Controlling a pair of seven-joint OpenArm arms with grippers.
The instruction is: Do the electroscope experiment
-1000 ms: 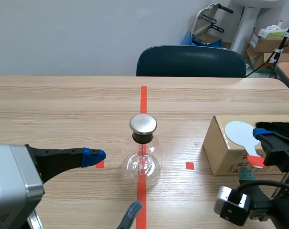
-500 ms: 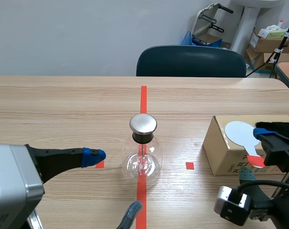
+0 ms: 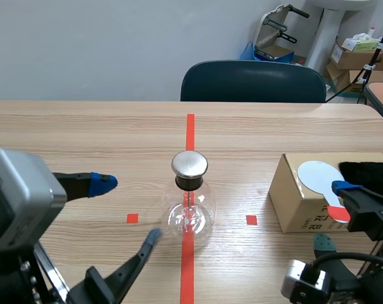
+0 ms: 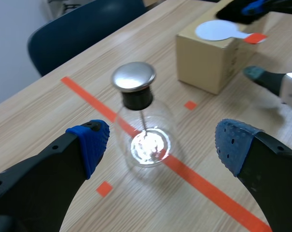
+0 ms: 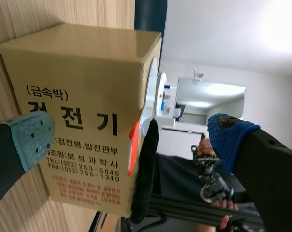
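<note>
The electroscope, a clear glass flask (image 3: 189,212) with a round metal cap (image 3: 190,164), stands on the red centre line. My left gripper (image 3: 126,210) is open just left of it; in the left wrist view the flask (image 4: 146,140) sits a little ahead, between the spread fingers of the gripper (image 4: 161,142). A cardboard box (image 3: 299,202) at the right carries a white disc paddle (image 3: 318,174) with a red handle, and a black cloth (image 3: 368,171). My right gripper (image 3: 333,214) is open at the box's near side, its fingers straddling the paddle's handle (image 5: 134,145) without touching it.
A dark blue chair (image 3: 253,81) stands behind the table's far edge. Boxes and equipment (image 3: 356,54) are stacked at the back right. The right arm's finger (image 4: 261,77) shows beside the box (image 4: 208,63) in the left wrist view.
My left gripper has shifted left and farther up the table, still open beside the flask. The right gripper has dropped slightly by the box. The flask has not moved.
</note>
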